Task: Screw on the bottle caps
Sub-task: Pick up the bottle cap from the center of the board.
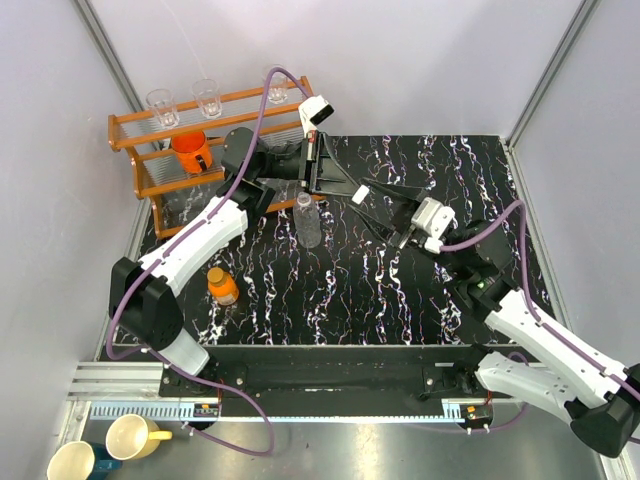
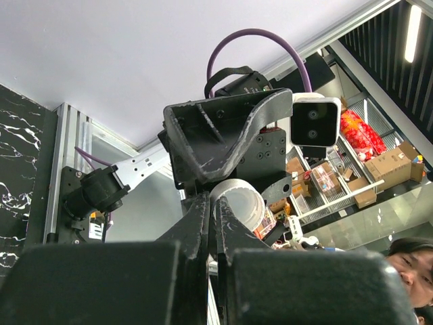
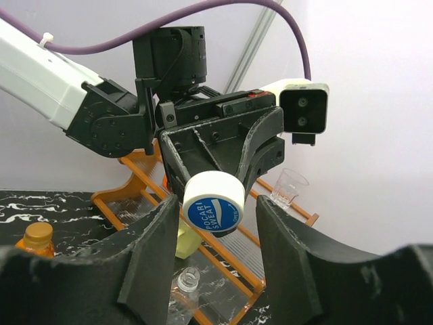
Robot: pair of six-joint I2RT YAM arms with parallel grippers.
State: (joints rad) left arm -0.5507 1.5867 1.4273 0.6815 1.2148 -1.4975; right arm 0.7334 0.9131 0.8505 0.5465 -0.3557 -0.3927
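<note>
A white bottle cap point(image 3: 213, 203) with a blue printed top is held by its rim in my left gripper point(image 2: 213, 217), which is shut on it above the table's middle. My right gripper point(image 3: 213, 233) faces it, open, with one finger on each side of the cap point(image 1: 360, 195) and a gap on both sides. Below them the clear bottle point(image 1: 309, 222) stands upright, its mouth point(image 3: 186, 279) uncovered. The short orange bottle point(image 1: 223, 286) stands at the front left with an orange cap on its neck, away from both grippers.
An orange wooden rack point(image 1: 140, 160) at the back left carries clear drinking glasses point(image 1: 161, 106) and an orange mug point(image 1: 192, 152). A pale yellow object point(image 3: 186, 238) sits by the rack. Two mugs point(image 1: 133, 436) stand off the table at the front left.
</note>
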